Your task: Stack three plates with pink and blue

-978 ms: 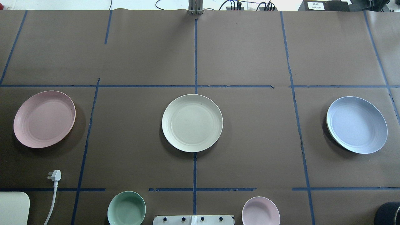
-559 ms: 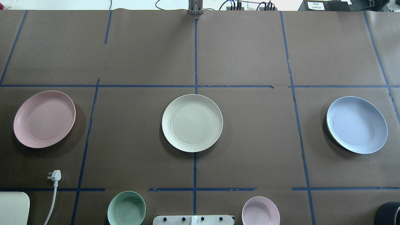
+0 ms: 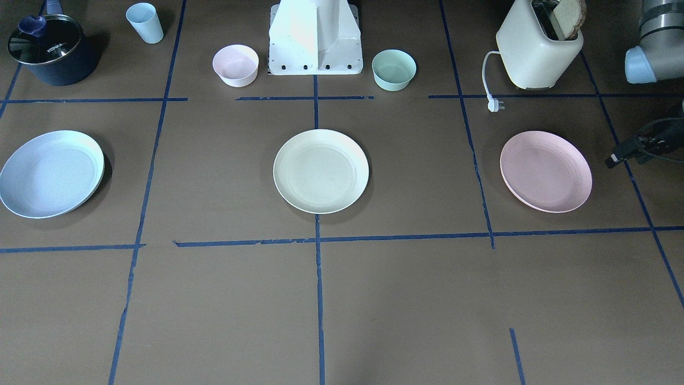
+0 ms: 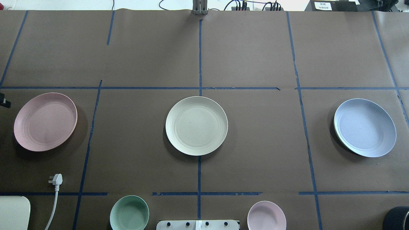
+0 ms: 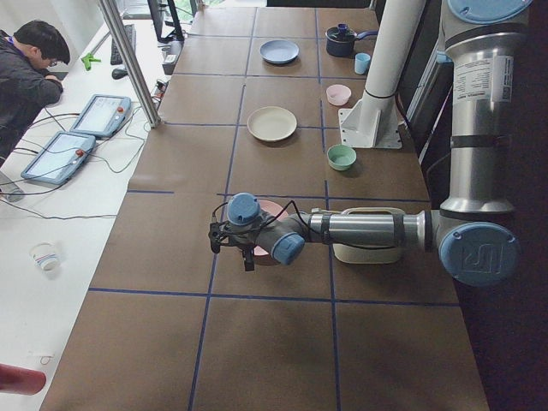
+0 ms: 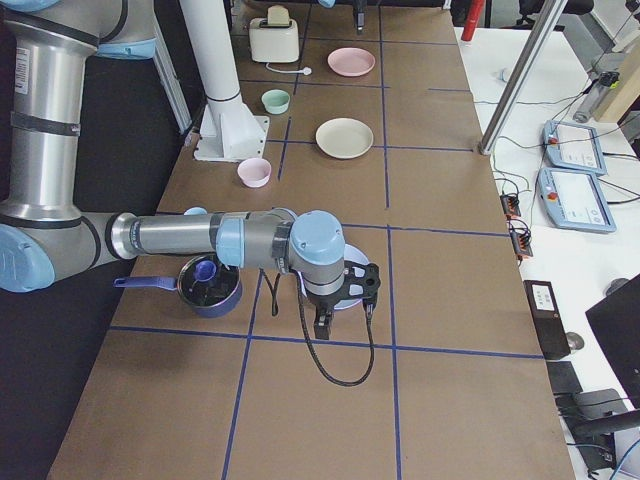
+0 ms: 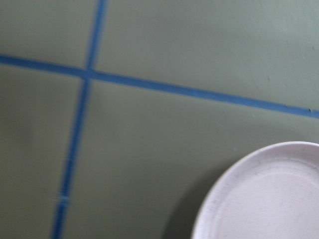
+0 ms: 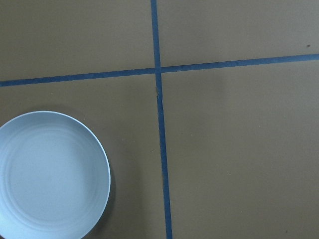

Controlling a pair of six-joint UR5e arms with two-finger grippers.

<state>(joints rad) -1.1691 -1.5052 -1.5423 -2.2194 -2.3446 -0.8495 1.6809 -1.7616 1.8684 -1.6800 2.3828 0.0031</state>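
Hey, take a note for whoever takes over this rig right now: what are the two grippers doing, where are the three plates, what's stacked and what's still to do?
Left gripper: beside the pink plate, on its outer side, no plate in it; it is open.
Right gripper: by the blue plate, seen only from the side; it is open.
Cream plate: middle of the row. All three lie flat and apart.
Done: nothing stacked.
Left: gather all three into one stack, probably pink and blue onto the cream.
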